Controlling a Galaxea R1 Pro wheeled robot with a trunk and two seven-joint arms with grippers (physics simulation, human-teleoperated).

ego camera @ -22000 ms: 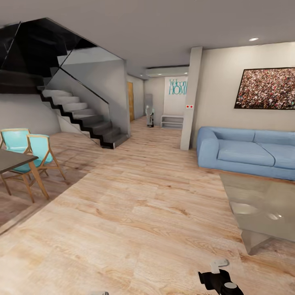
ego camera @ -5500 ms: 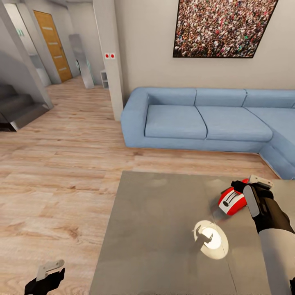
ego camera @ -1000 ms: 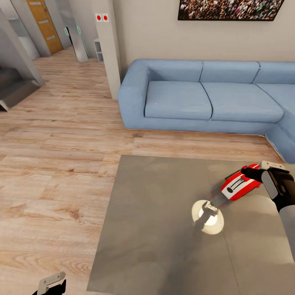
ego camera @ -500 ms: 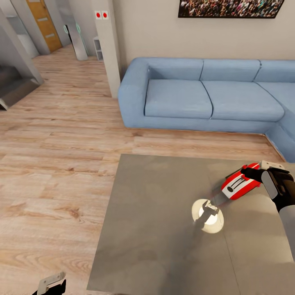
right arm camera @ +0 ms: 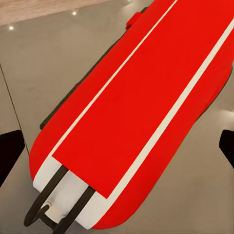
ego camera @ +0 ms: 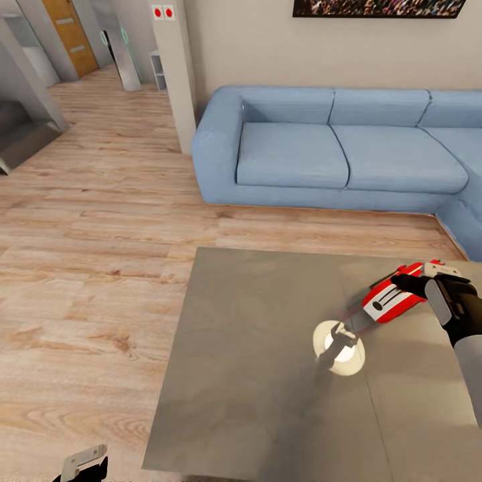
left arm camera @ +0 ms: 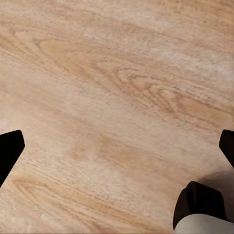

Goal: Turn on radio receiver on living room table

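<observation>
The red radio receiver (ego camera: 390, 301) with white stripes lies on the glossy grey table (ego camera: 254, 375), near the table's right side. My right gripper (ego camera: 426, 276) hovers at the radio's far right end, one dark finger (ego camera: 408, 284) over its top. In the right wrist view the radio (right arm camera: 141, 112) lies close below, and my right gripper (right arm camera: 117, 148) is open, its fingertips (right arm camera: 9, 151) far apart. My left gripper (ego camera: 84, 462) hangs low at the bottom left over the floor, and in the left wrist view it (left arm camera: 117, 148) is open with nothing in it.
A light-blue corner sofa (ego camera: 335, 150) stands behind the table, with a strip of wood floor (ego camera: 100, 268) between them. A beige pillar (ego camera: 175, 73) is at the sofa's left end. A bright lamp reflection (ego camera: 340, 348) shows on the tabletop.
The whole picture has shifted a little, so the camera moved. My right gripper stays at the radio's far end and the radio has not moved on the table.
</observation>
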